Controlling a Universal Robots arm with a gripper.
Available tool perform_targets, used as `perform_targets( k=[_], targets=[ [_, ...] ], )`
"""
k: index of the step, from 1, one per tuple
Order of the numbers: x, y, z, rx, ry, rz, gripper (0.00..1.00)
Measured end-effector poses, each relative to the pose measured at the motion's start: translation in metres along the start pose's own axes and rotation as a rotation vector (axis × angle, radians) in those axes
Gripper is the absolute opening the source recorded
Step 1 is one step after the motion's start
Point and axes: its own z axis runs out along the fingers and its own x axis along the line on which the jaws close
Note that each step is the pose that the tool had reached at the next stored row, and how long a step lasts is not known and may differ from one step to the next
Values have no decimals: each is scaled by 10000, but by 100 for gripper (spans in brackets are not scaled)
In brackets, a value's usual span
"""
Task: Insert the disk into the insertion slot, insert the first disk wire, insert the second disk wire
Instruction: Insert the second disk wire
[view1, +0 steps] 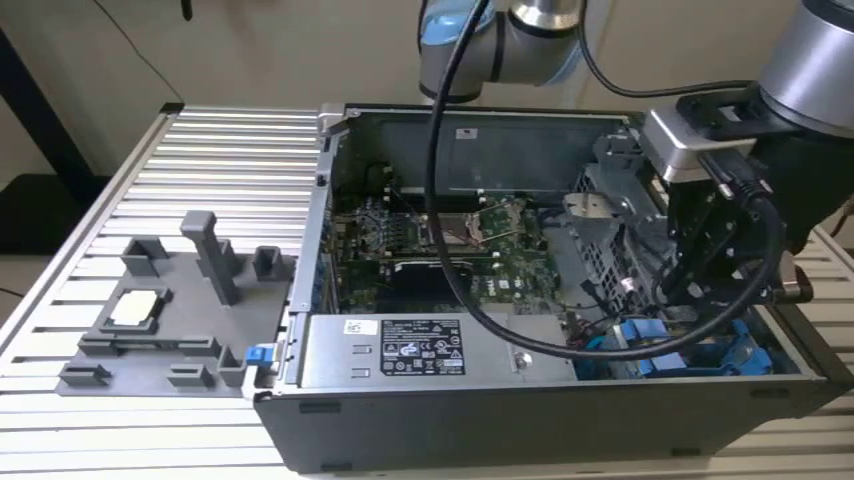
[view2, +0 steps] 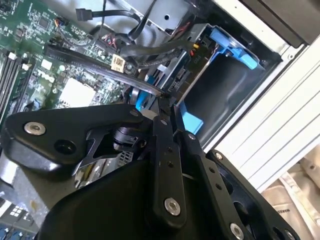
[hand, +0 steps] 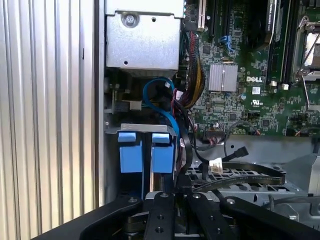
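One gripper (view2: 167, 109) down at the insertion slot (view1: 731, 355), jaws clenched
Seen in the exterior view, the insertion slot sits at four o'clock in the open computer case (view1: 400, 425), the power-supply box (view1: 400, 350) at eight o'clock. In both wrist views the fingers (view2: 162, 145) lie almost together, just short of two blue tabs (hand: 162, 152); whether these belong to the disk, or anything is pinched, I cannot tell

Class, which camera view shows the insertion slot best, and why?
The second wrist view: the insertion slot opens toward the camera, its dark cavity and blue fitting plain. In the exterior view the gripper and a black cable cover most of it. The first wrist view gives blue parts, probably its fittings, seen edge-on.
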Motion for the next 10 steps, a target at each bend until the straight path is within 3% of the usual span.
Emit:
perform_targets(
  k=[5,10],
  targets=[
    [54,-101,3,-413,-13,16,16],
    [127,-174,4,-737,-23,29,16]
  ],
)
